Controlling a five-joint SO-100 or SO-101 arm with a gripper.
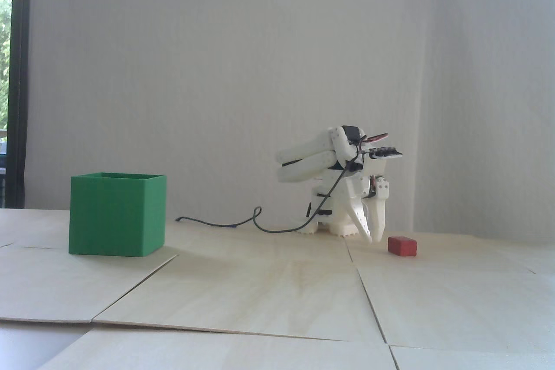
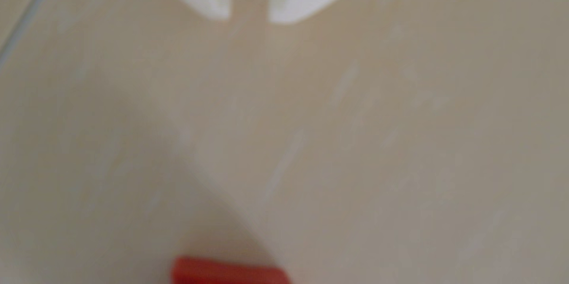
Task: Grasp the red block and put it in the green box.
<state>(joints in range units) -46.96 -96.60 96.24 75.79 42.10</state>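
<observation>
The red block (image 1: 402, 245) lies on the wooden table at the right of the fixed view. It shows blurred at the bottom edge of the wrist view (image 2: 229, 271). My white gripper (image 1: 373, 239) points down with its tips just above the table, a little left of the block and apart from it. In the wrist view the gripper (image 2: 249, 19) has a narrow gap between its tips with only bare table in it, so it is slightly open and empty. The green box (image 1: 117, 218) stands open-topped at the far left, well away from the arm.
A thin black cable (image 1: 225, 224) runs over the table from the arm toward the box. The table is made of light wooden panels (image 1: 277, 292) with seams between them. A white wall stands behind, with a window edge at the far left.
</observation>
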